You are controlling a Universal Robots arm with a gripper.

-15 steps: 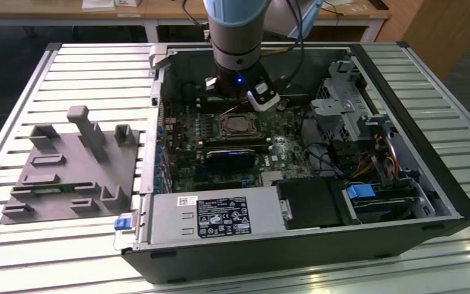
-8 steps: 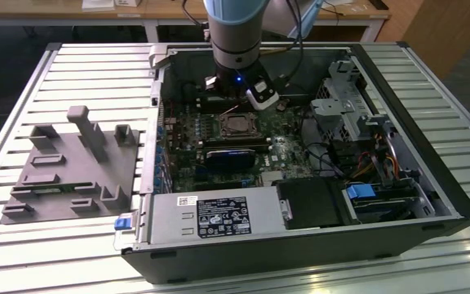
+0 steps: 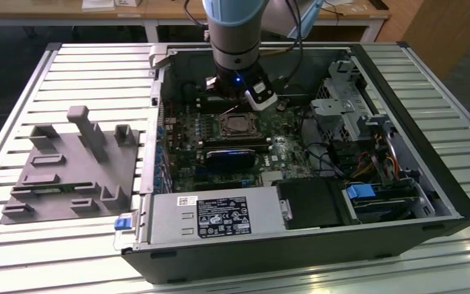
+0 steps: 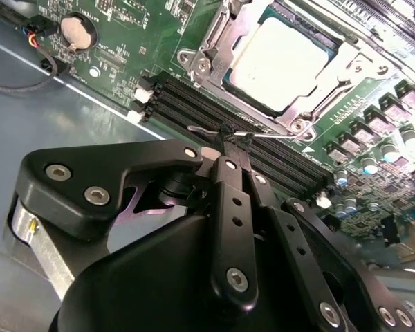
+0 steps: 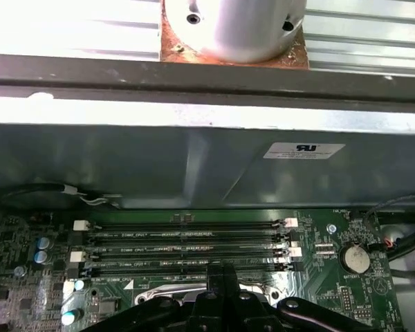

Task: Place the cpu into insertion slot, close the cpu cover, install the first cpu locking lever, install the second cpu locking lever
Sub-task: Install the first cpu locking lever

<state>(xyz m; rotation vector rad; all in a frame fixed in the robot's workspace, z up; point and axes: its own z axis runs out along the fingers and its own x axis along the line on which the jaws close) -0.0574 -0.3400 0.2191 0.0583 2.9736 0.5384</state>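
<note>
Cpu [image 4: 277, 55] sits under the closed cpu cover [image 4: 342, 69] just past my gripper [image 4: 232, 142], whose shut fingers touch a locking lever [image 4: 277, 136], so I reckon it needs pressing under its catch.

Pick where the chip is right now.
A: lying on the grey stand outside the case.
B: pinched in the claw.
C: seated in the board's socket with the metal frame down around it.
C: in the second wrist view the chip lies flat in the socket with the silver frame over its edges, while the claw is closed with its tips at the thin lever beside it.
</note>
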